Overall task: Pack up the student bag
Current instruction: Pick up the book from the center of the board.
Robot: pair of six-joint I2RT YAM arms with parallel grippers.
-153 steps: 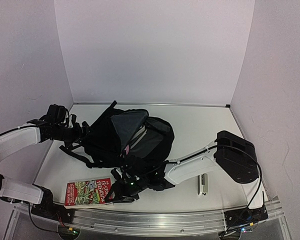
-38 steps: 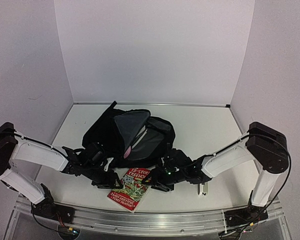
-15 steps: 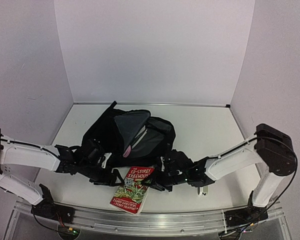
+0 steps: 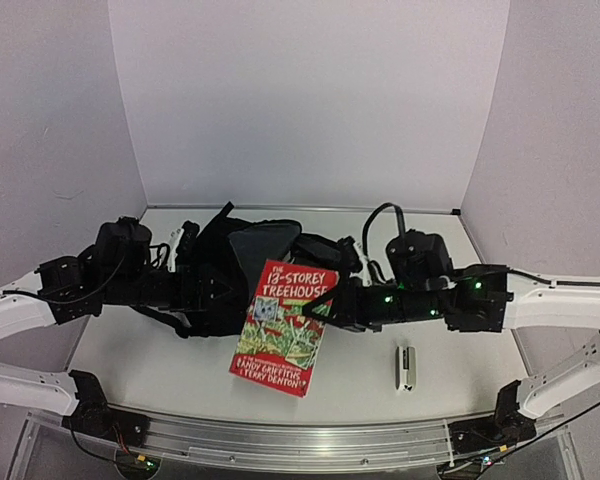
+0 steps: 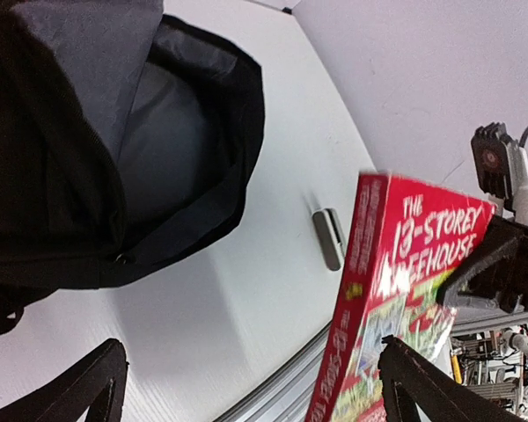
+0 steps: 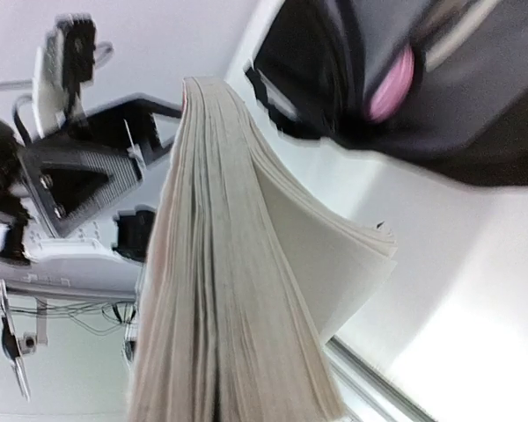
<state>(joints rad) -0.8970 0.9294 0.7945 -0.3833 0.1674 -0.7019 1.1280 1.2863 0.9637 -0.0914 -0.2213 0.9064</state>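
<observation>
Plainly found the large soft black fabric student bag [image 4: 260, 245] slumped on the white table [image 4: 160, 350], left of its middle, mouth gaping and grey lining on show. Noted a rounded pink item [image 6: 392, 70] just inside that mouth in the right wrist view. Saw the red paperback book [image 4: 285, 330] with a cartoon treehouse cover held clear of the table, tilted, in front of the bag's near side and hiding part of it in the top view. Found the right gripper [image 4: 336, 306] clamped tight on the book's right edge; from its own camera saw only fanned cream page edges, fingers hidden. Found the left gripper [image 5: 251, 360] spread wide, its black fingers [image 5: 92, 391] far apart at the bottom of its view, near the book's spine; could not tell whether either finger touched the cover. Spotted a small slim silver-and-black object [image 4: 406, 368] lying flat on the table right of the book, apart from the bag.
</observation>
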